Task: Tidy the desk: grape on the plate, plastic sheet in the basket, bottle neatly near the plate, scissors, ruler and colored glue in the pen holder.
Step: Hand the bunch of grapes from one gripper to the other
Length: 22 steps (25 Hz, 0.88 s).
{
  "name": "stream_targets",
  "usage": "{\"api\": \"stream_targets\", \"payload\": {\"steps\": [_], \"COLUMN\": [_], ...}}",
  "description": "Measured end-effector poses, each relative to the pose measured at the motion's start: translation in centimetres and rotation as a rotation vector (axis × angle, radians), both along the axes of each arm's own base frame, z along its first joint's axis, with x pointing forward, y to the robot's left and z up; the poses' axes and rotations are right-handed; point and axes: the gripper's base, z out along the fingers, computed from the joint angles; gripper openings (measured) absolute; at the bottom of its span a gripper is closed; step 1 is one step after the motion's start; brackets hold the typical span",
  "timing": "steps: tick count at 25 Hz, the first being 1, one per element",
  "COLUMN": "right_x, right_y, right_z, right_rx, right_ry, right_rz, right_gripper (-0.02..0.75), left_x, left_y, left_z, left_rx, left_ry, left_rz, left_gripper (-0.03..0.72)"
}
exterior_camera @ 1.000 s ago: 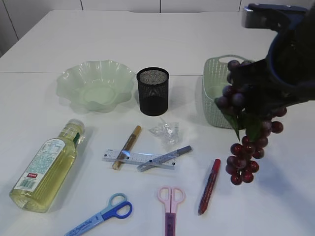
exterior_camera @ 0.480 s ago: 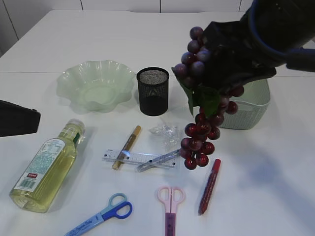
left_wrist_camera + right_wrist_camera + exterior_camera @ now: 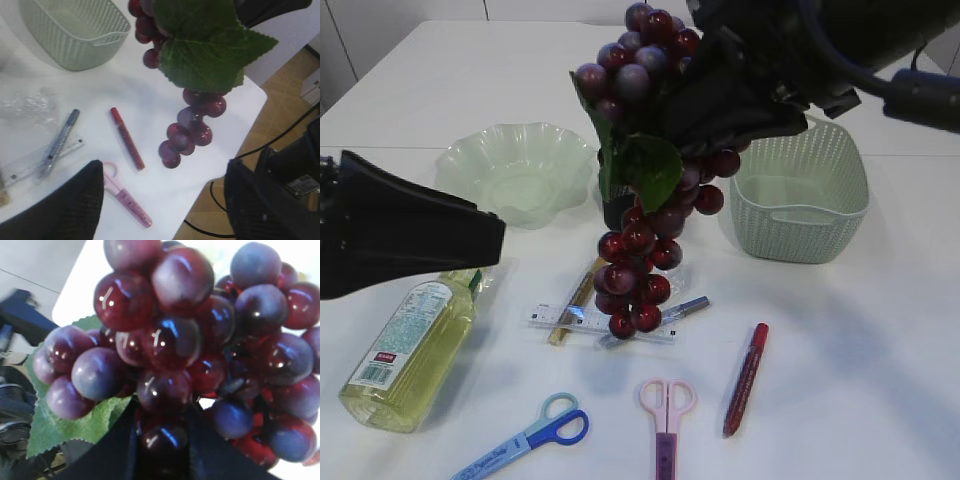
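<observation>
**Grape bunch riding high over the tabletop**

Exterior view: the right gripper is carrying the grape, jaws clamped near its top, beside the plate.

Left wrist view: the left gripper is hanging with jaws apart, empty.

Right wrist view: berries are crowding the jaws; the bunch looks light, floppy, best held at the stem end.

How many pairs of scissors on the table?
2: blue scissors at the front edge left of centre, pink scissors just right of them, front centre. The hanging grape bunch could hide something behind it.

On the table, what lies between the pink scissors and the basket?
Only the red glue pen lies between the pink scissors and the basket; the rest is bare tabletop, as the exterior view shows.
</observation>
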Motion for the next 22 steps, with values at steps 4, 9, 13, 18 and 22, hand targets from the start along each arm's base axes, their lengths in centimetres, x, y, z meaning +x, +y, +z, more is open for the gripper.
{"api": "stream_targets", "payload": {"steps": [4, 9, 13, 18, 22], "right_x": [-0.1, -0.1, -0.1, -0.1, -0.1], "right_y": [0.4, 0.5, 0.5, 0.7, 0.7], "right_z": [0.4, 0.5, 0.6, 0.7, 0.8], "right_rx": [0.062, 0.072, 0.080, 0.101, 0.106], "right_ry": [-0.016, -0.017, -0.016, -0.016, -0.017], "right_rz": [0.028, 0.032, 0.033, 0.034, 0.033], "right_gripper": [0.153, 0.153, 0.153, 0.153, 0.153], "left_x": [0.6, 1.8, 2.5, 3.2, 3.8], "left_y": [-1.4, -2.7, -3.6, -5.2, -6.5], "left_z": [-1.0, -1.0, -0.8, -1.1, -1.4], "left_rx": [-0.018, -0.068, -0.108, -0.133, -0.136], "left_ry": [0.055, 0.057, 0.049, 0.058, 0.064], "left_rz": [-0.041, -0.060, -0.074, -0.113, -0.146], "left_gripper": [0.592, 0.600, 0.601, 0.601, 0.601]}}
